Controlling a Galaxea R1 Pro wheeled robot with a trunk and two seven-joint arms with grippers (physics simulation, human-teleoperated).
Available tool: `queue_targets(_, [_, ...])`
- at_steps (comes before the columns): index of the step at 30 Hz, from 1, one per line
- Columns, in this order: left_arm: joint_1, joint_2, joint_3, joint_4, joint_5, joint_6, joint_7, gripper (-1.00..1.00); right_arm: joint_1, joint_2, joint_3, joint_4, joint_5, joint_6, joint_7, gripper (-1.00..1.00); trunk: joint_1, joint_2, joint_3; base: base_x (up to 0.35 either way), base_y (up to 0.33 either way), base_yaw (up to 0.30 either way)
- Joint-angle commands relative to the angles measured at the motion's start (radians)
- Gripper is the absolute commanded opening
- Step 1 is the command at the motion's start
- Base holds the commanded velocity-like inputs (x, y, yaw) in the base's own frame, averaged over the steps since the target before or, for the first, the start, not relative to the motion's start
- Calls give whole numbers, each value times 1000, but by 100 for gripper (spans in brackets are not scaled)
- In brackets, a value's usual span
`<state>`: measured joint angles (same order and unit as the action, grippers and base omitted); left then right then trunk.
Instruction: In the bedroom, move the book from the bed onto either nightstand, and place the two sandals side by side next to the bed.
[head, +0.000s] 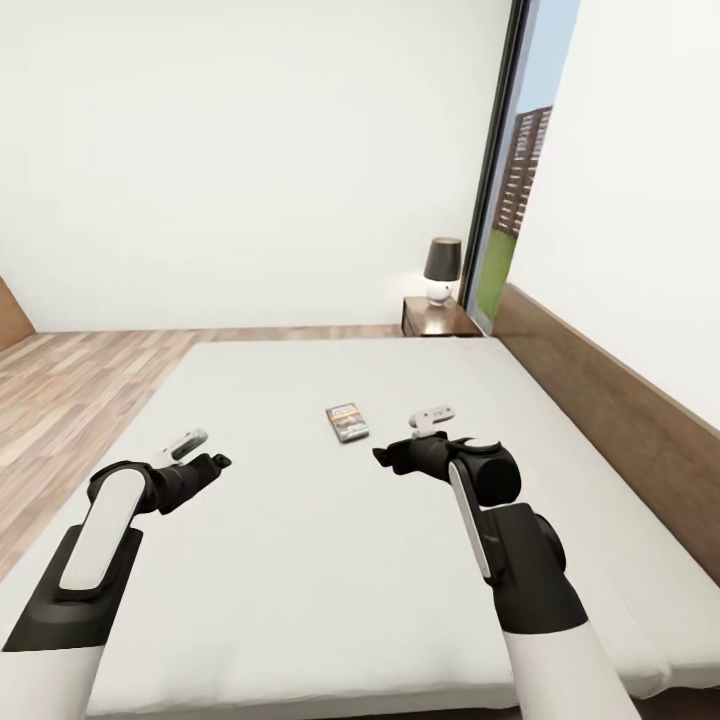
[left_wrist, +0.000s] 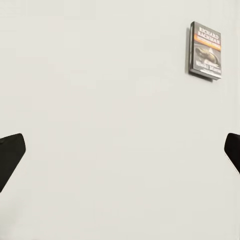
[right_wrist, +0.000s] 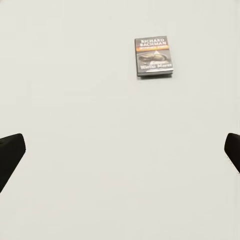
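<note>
The book (head: 347, 422) lies flat near the middle of the bed (head: 300, 560), on the pale mattress. Its dark cover with white lettering also appears in the left wrist view (left_wrist: 205, 50) and the right wrist view (right_wrist: 154, 56). My right gripper (head: 383, 457) hovers open just short of the book, slightly to its right. My left gripper (head: 220, 462) hovers open farther to the book's left. In both wrist views the black fingertips (left_wrist: 10, 152) (right_wrist: 10, 152) stand wide apart with only mattress between them. A nightstand (head: 436, 318) stands beyond the bed's far right corner. The sandals are out of view.
A lamp (head: 442, 270) with a dark shade sits on the nightstand. The brown headboard (head: 610, 400) runs along the bed's right side. Wood-plank floor (head: 70, 390) lies to the left of the bed. A tall black-framed window (head: 510, 200) stands behind the nightstand.
</note>
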<state>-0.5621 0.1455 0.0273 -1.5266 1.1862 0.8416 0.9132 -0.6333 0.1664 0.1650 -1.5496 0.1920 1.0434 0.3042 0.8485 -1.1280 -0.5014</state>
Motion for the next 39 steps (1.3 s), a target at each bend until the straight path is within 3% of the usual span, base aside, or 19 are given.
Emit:
queue_targets(1, [-1,0,-1,-1,10,2,10,100,0,0,0,-1,10,4,8,100,1,-1,-1,207,0,2])
queue_targets(12, [-1,-1,-4,0,10,2,10,100,1,3,-5,-32,13,4,4,100,1,-1,-1,60,0,29])
queue_targets(39, [-1,-1,-6,0,10,2,10,100,1,2,-9,-53,15,4,5,100,1,-1,-3,26,23,212])
